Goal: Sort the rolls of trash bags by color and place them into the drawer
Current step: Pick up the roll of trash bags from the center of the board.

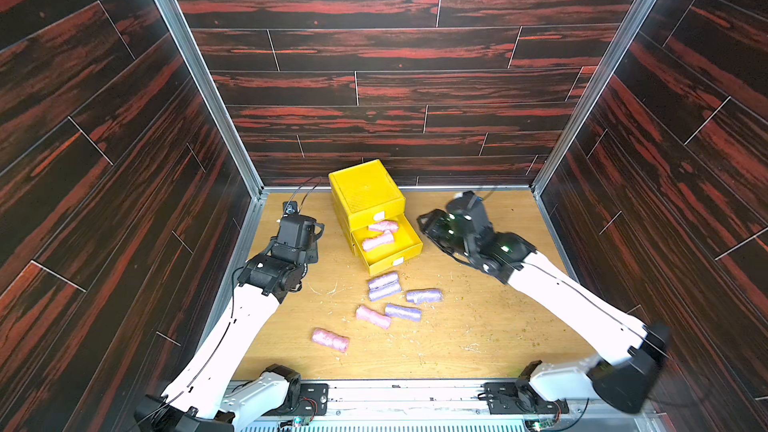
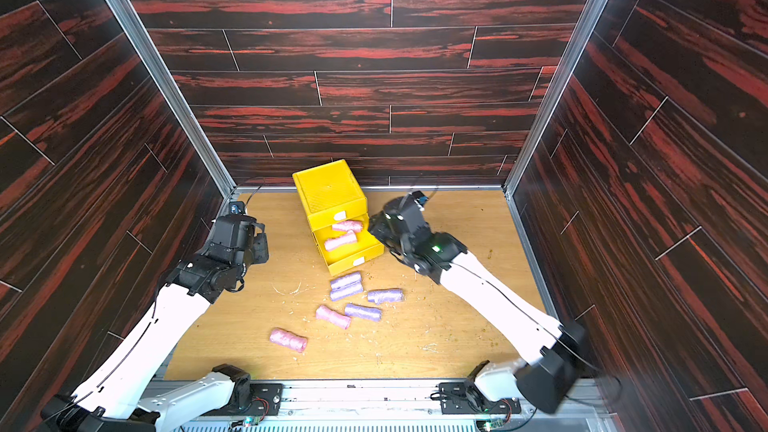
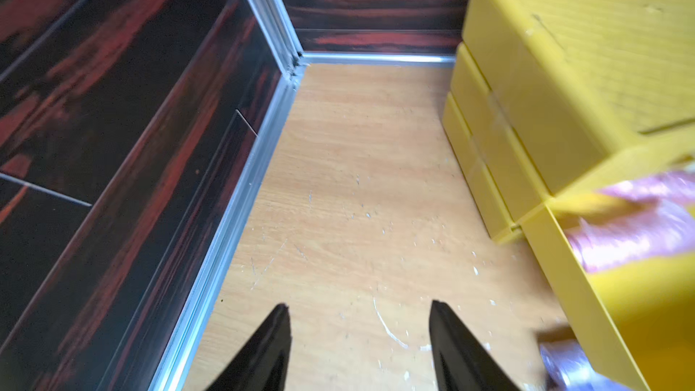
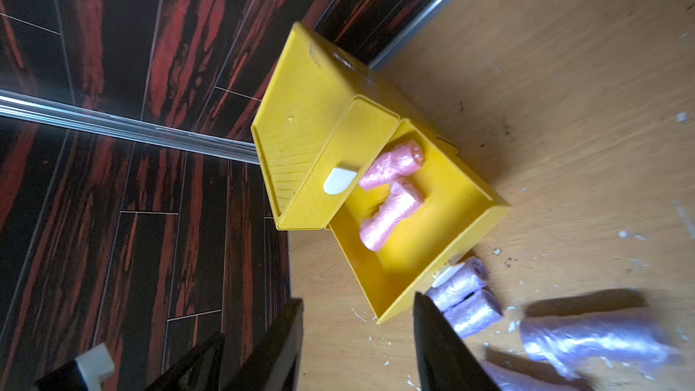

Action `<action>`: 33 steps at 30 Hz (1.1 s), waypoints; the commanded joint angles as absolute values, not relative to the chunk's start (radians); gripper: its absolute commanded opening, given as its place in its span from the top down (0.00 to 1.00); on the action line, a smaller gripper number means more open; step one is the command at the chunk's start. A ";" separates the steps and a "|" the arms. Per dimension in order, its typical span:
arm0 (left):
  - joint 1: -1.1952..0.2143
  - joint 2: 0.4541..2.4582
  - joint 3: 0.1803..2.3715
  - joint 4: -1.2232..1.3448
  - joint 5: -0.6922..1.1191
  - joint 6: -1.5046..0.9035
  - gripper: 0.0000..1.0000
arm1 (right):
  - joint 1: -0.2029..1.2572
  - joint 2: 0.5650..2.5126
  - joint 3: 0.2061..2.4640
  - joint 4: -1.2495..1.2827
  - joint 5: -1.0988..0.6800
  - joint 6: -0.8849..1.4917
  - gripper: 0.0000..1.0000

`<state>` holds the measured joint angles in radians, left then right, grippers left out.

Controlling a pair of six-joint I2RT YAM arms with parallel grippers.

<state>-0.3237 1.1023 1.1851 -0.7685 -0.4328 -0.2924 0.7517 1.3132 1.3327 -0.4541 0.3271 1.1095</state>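
Left wrist view is showing the left jaws standing apart with nothing between them, one black fingertip (image 3: 276, 340) hanging over bare worktop (image 3: 357, 182) close to the left wall, with the yellow chest (image 3: 556, 80) rising off to the right. In both top views the left arm (image 1: 232, 326) is reaching along the worktop's left edge, well apart from every roll. Farther right, a lone pink roll (image 1: 330, 339) is lying closest to the near edge, and a second pink roll (image 1: 372, 317) is lying a little farther in, just beside a lavender roll (image 1: 402, 312). Behind them the yellow chest is standing at the far middle, slightly turned, its top drawer shut and the open drawer (image 1: 409, 245) beneath it sticking out toward the near side. Two pink rolls (image 1: 377, 240) are resting inside that open drawer. Two lavender rolls (image 1: 384, 286) are lying side by side, touching each other, right against the drawer's front, and another lavender roll (image 1: 424, 296) is lying just to their right. At the right, the right arm (image 1: 561, 297) is stretching from the near right corner toward the chest, its blurred head hovering just beside the open drawer. Right wrist view is showing the right jaws standing apart and empty.
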 commanded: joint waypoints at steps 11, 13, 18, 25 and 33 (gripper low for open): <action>-0.560 1.002 1.030 -1.226 -0.098 -1.035 0.47 | 0.620 1.102 1.144 -0.617 0.434 0.984 0.48; -0.587 0.943 0.915 -1.188 -0.080 -1.182 0.38 | 0.612 1.093 1.123 -0.609 0.424 0.980 0.49; -0.603 0.718 0.676 -1.101 -0.033 -1.532 0.34 | 0.591 1.089 1.092 -0.595 0.383 0.956 0.49; -0.604 0.642 0.566 -1.092 -0.063 -1.751 0.34 | 0.572 1.106 1.072 -0.582 0.348 0.932 0.50; -0.613 0.845 0.617 -1.030 -0.067 -1.813 0.34 | 0.553 1.129 1.065 -0.565 0.311 0.925 0.51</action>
<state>-0.6044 0.7712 0.5842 -1.0435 -0.0696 -1.7679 0.5617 1.1175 1.0740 -0.5743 0.3321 0.9413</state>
